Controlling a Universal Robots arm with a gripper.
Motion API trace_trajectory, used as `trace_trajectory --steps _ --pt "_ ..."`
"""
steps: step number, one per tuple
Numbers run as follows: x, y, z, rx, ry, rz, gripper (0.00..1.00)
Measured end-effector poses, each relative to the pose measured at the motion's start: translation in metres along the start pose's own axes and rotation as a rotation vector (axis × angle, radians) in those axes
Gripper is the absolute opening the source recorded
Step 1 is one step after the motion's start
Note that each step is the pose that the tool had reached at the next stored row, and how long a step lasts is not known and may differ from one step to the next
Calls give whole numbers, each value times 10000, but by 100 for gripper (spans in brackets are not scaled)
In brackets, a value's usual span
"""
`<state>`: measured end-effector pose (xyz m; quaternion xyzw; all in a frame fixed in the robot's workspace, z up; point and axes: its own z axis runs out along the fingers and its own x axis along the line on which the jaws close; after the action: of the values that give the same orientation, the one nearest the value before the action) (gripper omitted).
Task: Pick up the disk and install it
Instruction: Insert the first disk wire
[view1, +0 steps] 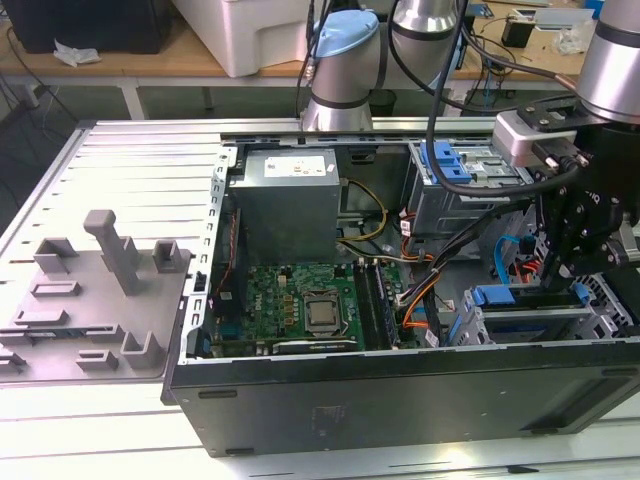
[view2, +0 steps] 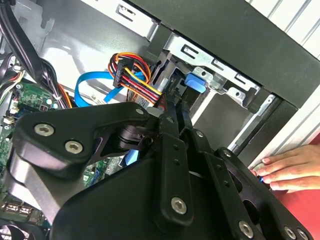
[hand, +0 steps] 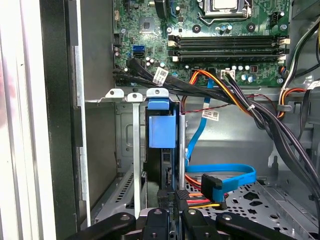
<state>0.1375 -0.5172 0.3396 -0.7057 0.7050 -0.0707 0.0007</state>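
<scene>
The disk (view1: 500, 297) stands on edge in the drive bay at the case's front corner, on the exterior view's right. Its blue rail tab (hand: 162, 132) (view2: 196, 82) sits between the bay's metal guides. My gripper (view1: 553, 272) hangs straight over that bay. In both wrist views its black fingers (hand: 165, 200) lie close together, shut, with the gripper (hand: 173, 197) (view2: 172, 107) at the disk's near end. I cannot tell whether the tips press on the disk.
The grey power supply (view1: 285, 200) and motherboard (view1: 310, 300) fill the case's left half. A metal drive cage with a blue bracket (view1: 445, 160) stands behind. Blue data and coloured power cables (hand: 220, 177) lie beside the bay. A person's hand (view2: 290, 167) rests by the case edge.
</scene>
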Motion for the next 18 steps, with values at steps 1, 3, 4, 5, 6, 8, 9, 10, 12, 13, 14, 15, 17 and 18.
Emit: trace_trajectory --steps 1,3,4,5,6,8,9,10,12,13,14,15,17,18 --pt "0 0 1 0 1 0 17" --pt "0 0 3 1 0 0 17" --pt "0 1 4 0 0 1 17" --pt "0 1 5 1 -1 0 17" --pt "0 1 6 0 0 0 17" --pt "0 0 7 0 -1 2 17" --pt "-1 0 7 0 -1 1 17" --pt "-2 -1 11 0 -12 2 17" --pt "-1 -1 8 0 -2 0 17" --pt "-1 -1 8 0 -2 1 17" --pt "-1 -1 8 0 -2 1 17" --pt "-1 -1 8 0 -2 1 17" --pt "-1 -1 9 0 0 1 17" --pt "0 -1 9 0 2 0 17"
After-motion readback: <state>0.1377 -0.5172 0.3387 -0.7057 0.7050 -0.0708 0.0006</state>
